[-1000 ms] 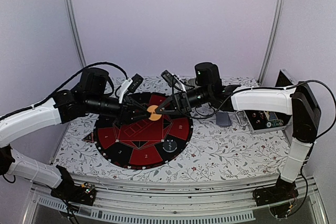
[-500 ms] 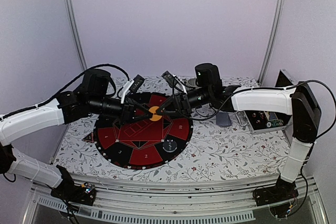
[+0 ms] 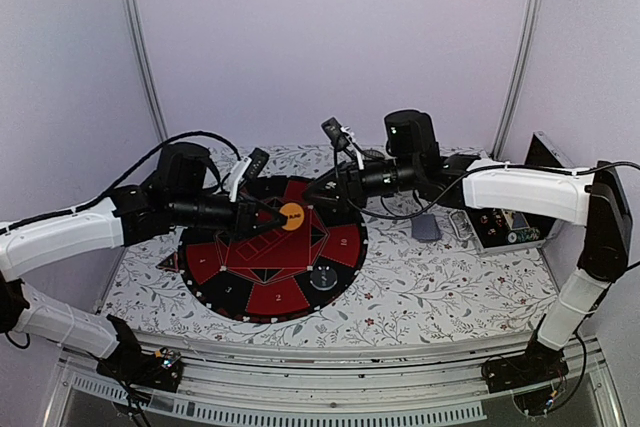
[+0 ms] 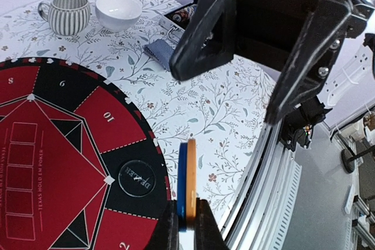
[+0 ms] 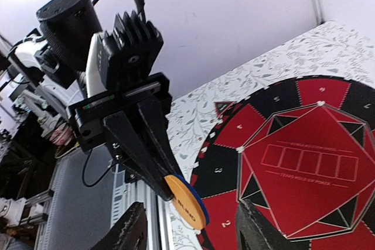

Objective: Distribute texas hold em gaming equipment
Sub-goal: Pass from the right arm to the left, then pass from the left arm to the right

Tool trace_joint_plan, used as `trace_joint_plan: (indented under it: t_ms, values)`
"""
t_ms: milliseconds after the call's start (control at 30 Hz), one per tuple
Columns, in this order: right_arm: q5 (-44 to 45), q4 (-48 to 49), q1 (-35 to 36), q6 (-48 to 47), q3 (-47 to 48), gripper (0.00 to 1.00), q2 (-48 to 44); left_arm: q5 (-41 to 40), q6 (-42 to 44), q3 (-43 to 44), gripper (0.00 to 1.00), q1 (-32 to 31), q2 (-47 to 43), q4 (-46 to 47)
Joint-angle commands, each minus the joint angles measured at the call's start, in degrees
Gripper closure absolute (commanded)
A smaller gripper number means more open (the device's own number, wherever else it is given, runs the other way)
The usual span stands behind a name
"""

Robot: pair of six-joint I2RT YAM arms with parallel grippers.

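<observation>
Table was covered in a matte cloth with a leaf print. A big flat round mat of red and black wedges with white numbers lay under both tools. Right gripper was black hard plastic with wedge-shaped fingers; its jaws stood wide apart with nothing between them, just beyond the left tool's tips. Left gripper was clamped tight on two chips. A ribbed grey cup and a glossy white bowl stood upright, far ahead of the left tool. A deck of cards with grey-blue patterned backs lay flat on the cloth behind the right tool. A black round dealer button lay flat on the mat, below and beyond the left fingertips. The chips were thin smooth discs pressed face to face. One was orange with dark print, one blue. They stood on edge above the mat, sticking straight out past the left fingertips with flat faces against the pads, edge-on to the left wrist camera.
</observation>
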Motion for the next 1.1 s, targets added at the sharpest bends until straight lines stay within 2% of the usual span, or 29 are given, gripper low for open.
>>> trace_joint_plan:
  t_ms: [0, 200, 267, 400, 600, 833, 933, 1067]
  values:
    - [11.7, -3.82, 0.86, -8.96, -0.95, 0.44, -5.12, -2.52, -3.44, -0.62, 1.0, -0.31, -1.87, 3.66]
    - [16.24, 0.04, 0.99, -18.2, -3.68, 0.34, -9.54, -4.67, -5.97, -0.77, 1.0, -0.27, -2.86, 3.86]
    - [17.52, 1.94, 1.05, -22.29, -4.68, 0.2, -11.05, -5.0, -7.15, -1.36, 1.0, -0.32, -3.25, 4.51]
    - [18.63, 6.57, 1.08, -30.66, -7.61, 0.01, -14.91, -4.48, -7.87, -1.14, 1.0, -0.34, -3.49, 4.59]
    - [15.39, 15.69, 1.1, -37.24, -11.7, 0.01, -20.27, -2.92, -7.81, 0.77, 1.0, -0.32, -3.78, 3.5]
    - [5.74, 18.3, 1.19, -41.36, -11.91, 0.01, -20.81, -1.59, -7.99, 3.41, 1.0, -0.31, -4.51, 0.28]
    - [6.53, 17.75, 3.2, -44.12, -12.08, 0.0, -19.62, -1.21, -7.99, 3.69, 1.0, -0.3, -5.5, -0.62]
    - [11.66, 15.51, 8.03, -54.84, -13.75, 0.0, -18.46, 0.72, -7.36, 3.76, 1.0, -0.35, -6.25, -0.78]
